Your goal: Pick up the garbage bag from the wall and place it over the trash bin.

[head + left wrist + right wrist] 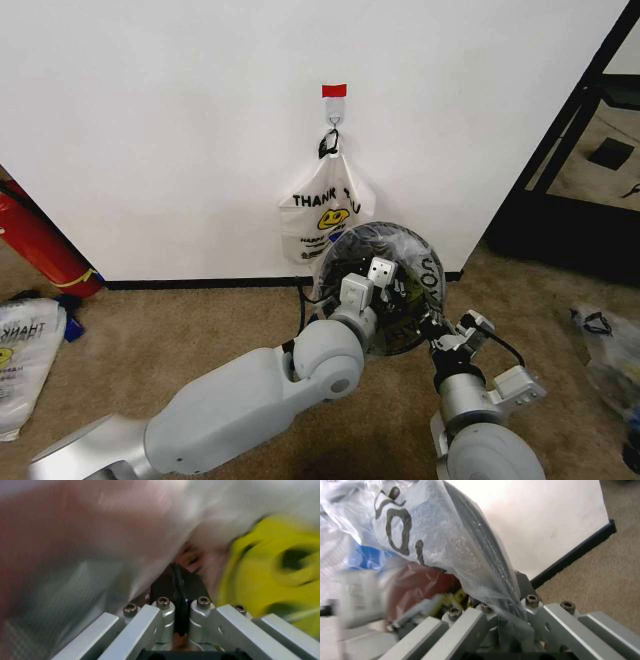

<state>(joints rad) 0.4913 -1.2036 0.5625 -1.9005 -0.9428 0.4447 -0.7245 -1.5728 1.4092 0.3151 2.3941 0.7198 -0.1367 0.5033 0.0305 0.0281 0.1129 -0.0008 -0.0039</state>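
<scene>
The left gripper has its fingers pinched on the garbage bag; the right gripper clamps the bag and the rim of the trash bin, tipped mouth-forward below the wall.

Even, bright indoor light falls on the wall in the head view, which reads nearly blown-out white, with only a soft shadow around the white bag hanging on it. The carpet is lit flatly, and straight lines bow slightly toward the edges. The left wrist view is heavily blurred: the garbage bag is a pale smear and its yellow print is out of focus. In the right wrist view the plastic shows glare streaks, sharp near the rim, smeared on one side.
</scene>
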